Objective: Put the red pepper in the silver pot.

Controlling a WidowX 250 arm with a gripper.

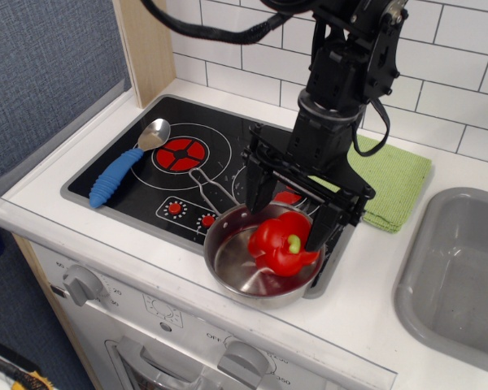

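The red pepper (282, 244) lies tilted inside the silver pot (236, 272), its yellow-green stem facing the front. The pot stands at the front right of the toy stove, its thin handle pointing back left. My gripper (291, 213) hangs just above the pepper with its fingers spread wide to either side. It holds nothing.
A spoon with a blue handle (118, 172) lies on the left of the black stove top (146, 183). A green cloth (394, 183) lies behind right. A grey sink basin (459, 272) is at the far right. A white tiled wall is behind.
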